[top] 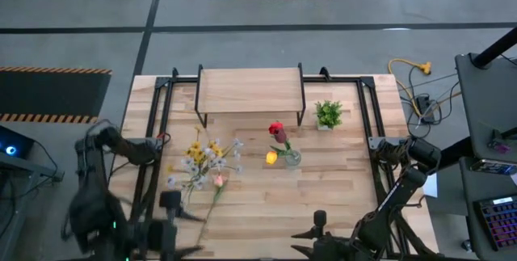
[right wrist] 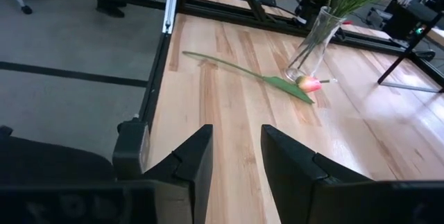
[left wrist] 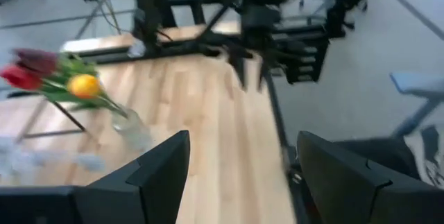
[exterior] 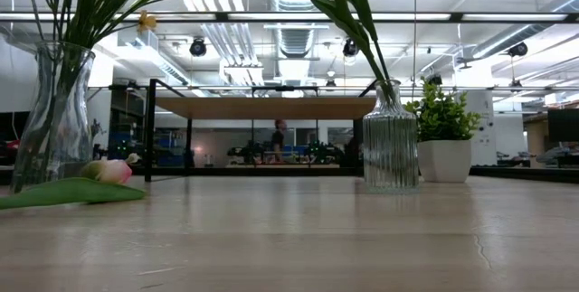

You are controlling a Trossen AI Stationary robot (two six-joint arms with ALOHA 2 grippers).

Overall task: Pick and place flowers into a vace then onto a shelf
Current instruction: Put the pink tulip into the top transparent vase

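a: how far along are we?

b: partway, i'd judge. the ribbed glass vase (top: 292,158) in the middle of the counter (top: 339,204) holds a red tulip (top: 277,128), a darker one and an orange one (top: 271,157). the plain glass vase (right wrist: 309,46) toward the left holds the white and yellow sprays (top: 202,157). so most of the flowers are in water vessels already.

a: anything left lying out?

b: one pink tulip (right wrist: 309,83). it lies flat on the counter with its head touching or just beside the foot of the plain vase, stem running toward the near edge. that one isn't placed yet.

a: and the shelf?

b: the shelf (top: 250,90) stands at the far side of the counter, and nothing rests on its plank top. a small potted plant (top: 328,115) sits on the counter just beside its right end. neither vase has gone up, so the whole second half of the job looks undone.

a: what about the arms?

b: the left end effector (left wrist: 243,175) hangs at the near left edge, fingers spread wide, nothing between them. the right end effector (right wrist: 236,165) is at the near edge on the right, fingers parted only a little, a narrow gap showing and nothing pinched. its camera looks across at the lying tulip.

a: so next?

b: probably the pink tulip into a vase, then the vases up to the shelf.
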